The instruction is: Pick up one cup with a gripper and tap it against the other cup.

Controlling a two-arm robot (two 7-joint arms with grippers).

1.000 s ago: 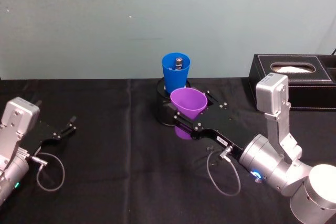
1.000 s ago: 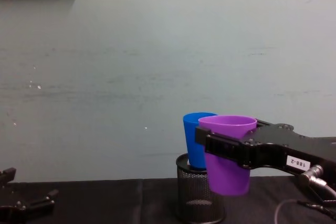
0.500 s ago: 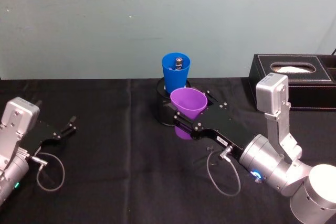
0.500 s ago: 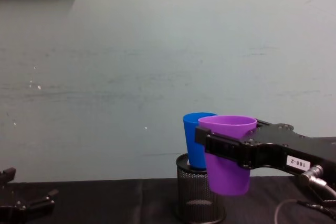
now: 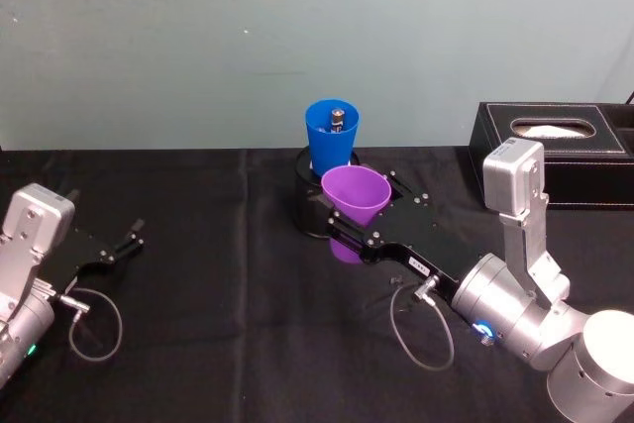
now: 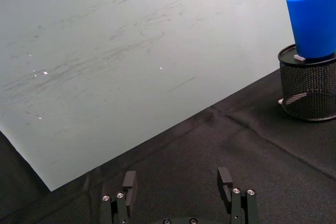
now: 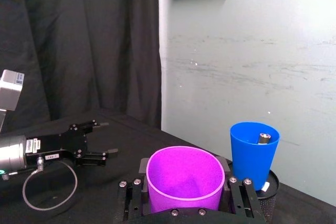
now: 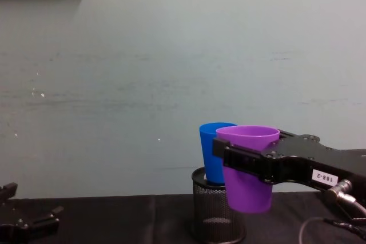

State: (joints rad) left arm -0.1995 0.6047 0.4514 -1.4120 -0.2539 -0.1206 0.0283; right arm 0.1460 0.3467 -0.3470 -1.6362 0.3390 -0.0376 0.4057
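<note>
One purple plastic tumbler (image 5: 354, 193) hangs clenched in the fingers of the right gripper (image 5: 362, 213), beside the blue plastic tumbler (image 5: 331, 146) that a hard tap could topple from its black wire-mesh holder (image 8: 211, 212) near the back edge of the bench (image 5: 218, 294); the left gripper (image 5: 124, 245) idles, fingers released, by the left edge.

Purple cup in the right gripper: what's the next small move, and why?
Probably ease the right gripper forward and slightly left. Its jaws hold the purple plastic tapered tumbler upright and raised, and the right wrist view shows a gap to the blue plastic tapered tumbler on the black wire-mesh pen holder. The left gripper is parked, open.
</note>
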